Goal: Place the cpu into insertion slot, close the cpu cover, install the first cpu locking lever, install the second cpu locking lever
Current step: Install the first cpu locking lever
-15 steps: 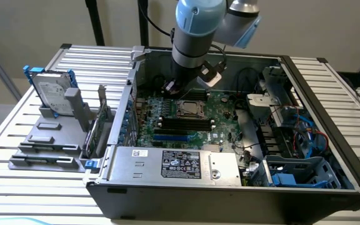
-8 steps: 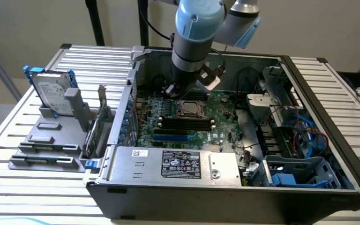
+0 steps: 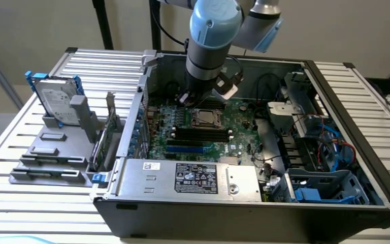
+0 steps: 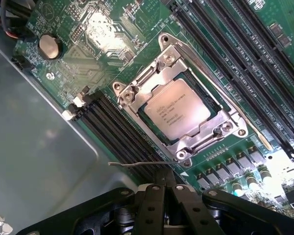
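The pincer (image 4: 167, 188) is held shut, empty, near the cpu (image 4: 176, 113), seated under the lowered cpu cover (image 4: 153, 89); one locking lever (image 4: 142, 164) is judged not yet latched.

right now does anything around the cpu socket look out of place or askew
One thing: a thin locking lever juts sideways from the socket's corner, across the black memory slots, rather than lying tucked along the cpu cover. The cpu itself sits square in the cover's window.
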Tool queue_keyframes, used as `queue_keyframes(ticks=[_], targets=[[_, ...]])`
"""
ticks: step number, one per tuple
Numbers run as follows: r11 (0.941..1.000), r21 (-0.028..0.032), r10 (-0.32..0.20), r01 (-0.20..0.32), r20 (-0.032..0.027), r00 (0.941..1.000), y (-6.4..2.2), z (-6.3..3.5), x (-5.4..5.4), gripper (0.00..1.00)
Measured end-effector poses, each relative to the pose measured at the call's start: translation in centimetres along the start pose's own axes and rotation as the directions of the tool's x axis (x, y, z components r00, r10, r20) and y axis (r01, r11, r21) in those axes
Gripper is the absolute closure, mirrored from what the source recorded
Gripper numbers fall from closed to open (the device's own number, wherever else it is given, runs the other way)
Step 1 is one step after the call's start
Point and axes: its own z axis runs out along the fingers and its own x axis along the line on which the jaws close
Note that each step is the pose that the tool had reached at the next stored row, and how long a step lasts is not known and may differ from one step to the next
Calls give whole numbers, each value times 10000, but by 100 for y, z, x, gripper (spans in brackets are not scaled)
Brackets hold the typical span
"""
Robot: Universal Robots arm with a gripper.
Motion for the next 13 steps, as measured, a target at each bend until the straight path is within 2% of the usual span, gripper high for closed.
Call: queue_keyframes(ticks=[10, 13], targets=[[10000, -7, 0, 0, 8, 10000, 8, 72, 35, 89], [10000, -51, 3, -3, 55, 10000, 15, 76, 51, 89]])
